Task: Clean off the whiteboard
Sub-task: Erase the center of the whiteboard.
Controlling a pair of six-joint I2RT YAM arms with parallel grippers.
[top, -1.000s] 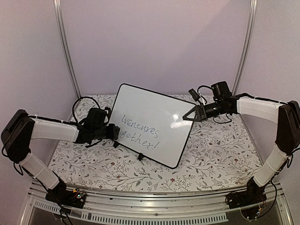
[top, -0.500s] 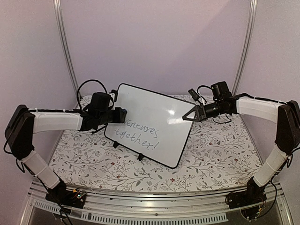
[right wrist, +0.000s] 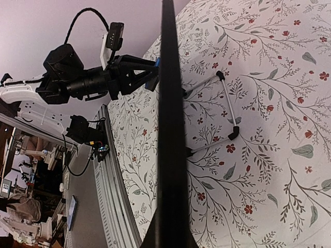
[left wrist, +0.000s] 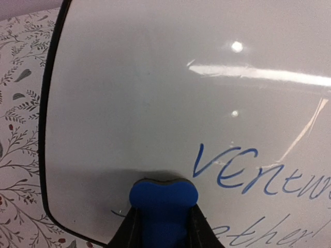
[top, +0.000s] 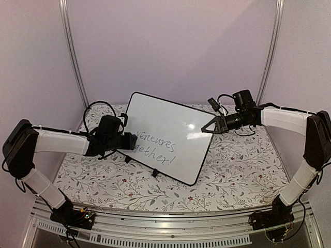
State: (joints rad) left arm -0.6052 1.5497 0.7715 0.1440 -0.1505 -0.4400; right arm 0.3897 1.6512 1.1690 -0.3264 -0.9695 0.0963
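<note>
Both claws are clamped down on something. My left claw [top: 130,140] is pinching a small blue eraser [left wrist: 163,199] between its fingers, and from the left wrist camera I see the eraser's rounded front edge pressed flat on the whiteboard [top: 170,129], low down near the board's left edge. A soft shadow sits on the gloss just above the eraser. The blue handwriting [left wrist: 243,175] starts just to the right of the eraser; I can read "ventu" on the upper line and part of "together!" below it. The rest of the surface above and to the left of the eraser looks bare white except for a short pen stroke just to its left, with light glare across the top.

My right claw [top: 206,129] is closed on the board's right edge, about a third of the way down that side. The right wrist camera looks straight along the thin black frame, which runs as a dark bar down into the jaws.

From overhead, the board stands propped near the middle of the flower-print tablecloth [top: 232,165], leaning back and turned so its left end sits nearer my left arm. Behind it, a thin wire stand [right wrist: 227,111] with black tips rests on the cloth.
</note>
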